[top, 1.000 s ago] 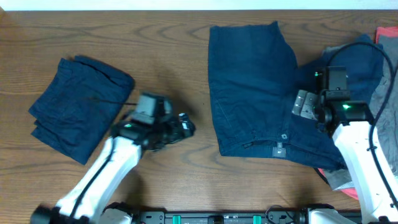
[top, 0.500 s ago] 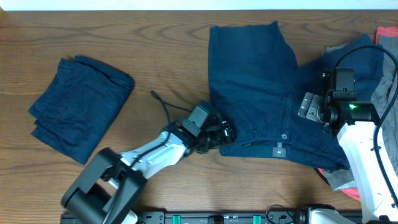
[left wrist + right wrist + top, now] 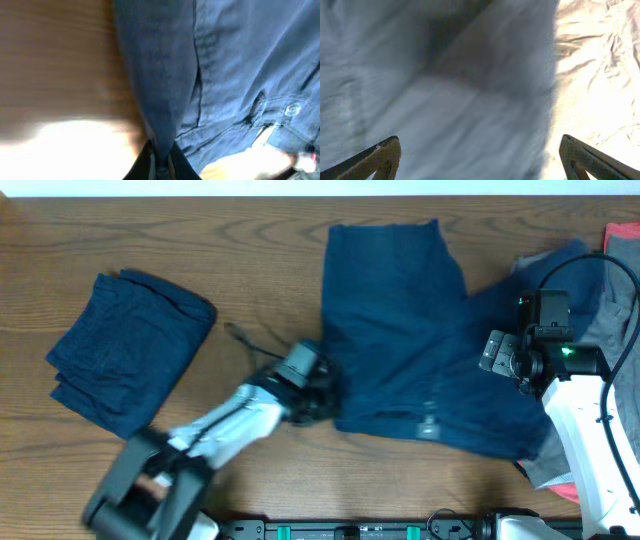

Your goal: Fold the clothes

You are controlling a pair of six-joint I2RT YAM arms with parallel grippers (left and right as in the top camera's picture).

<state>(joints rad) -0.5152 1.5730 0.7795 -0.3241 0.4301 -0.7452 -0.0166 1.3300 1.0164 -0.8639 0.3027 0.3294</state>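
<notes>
Sprawling dark navy shorts (image 3: 400,330), wrinkled

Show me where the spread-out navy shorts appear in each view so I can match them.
Overhead: spread navy shorts lie centre-right.
Left wrist: they fill the right side, a fold between the jaws of the left gripper.
Right wrist: blurred blue cloth at left, probably them; cannot confirm.
Shared landmark: the waistband, in overhead and left wrist.
</notes>
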